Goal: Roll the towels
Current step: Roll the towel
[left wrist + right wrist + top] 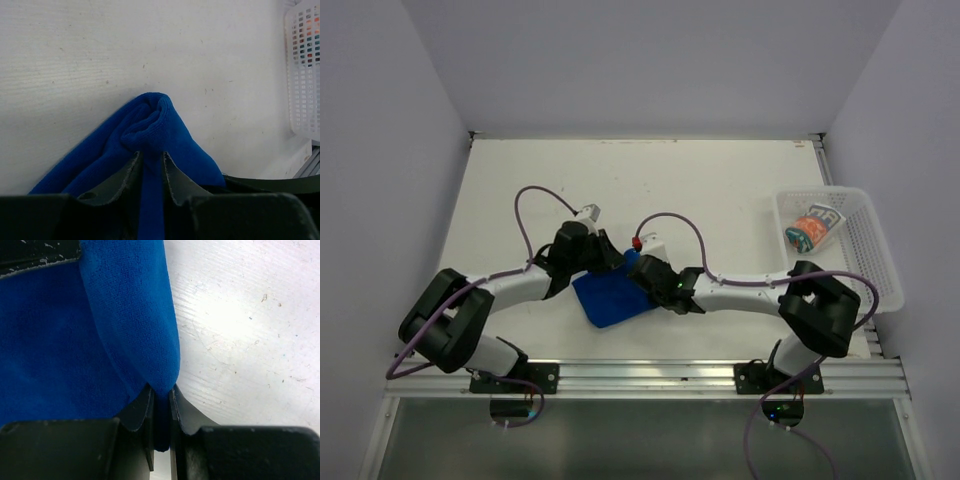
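Right gripper (161,390) nearly closed, pinching the edge of the blue towel (125,315). Left gripper (151,156) slightly parted with a towel fold between its fingers; can't tell if it's clamped. Blue towel lies front-centre on the scuffed white table (700,180). Patterned towel (812,230) sits bundled in the basket (875,270) at the table's right edge. Pale walls (660,60) on three sides.

Top view: illumination is even and diffuse from above. The table (720,190) reads bright white, with soft, short shadows under both arms. Left wrist view: the left gripper (151,157) in the foreground is dark and out of focus. Right wrist view: a glare patch whitens the table beside the blue towel (130,315), whose nap is sharp.
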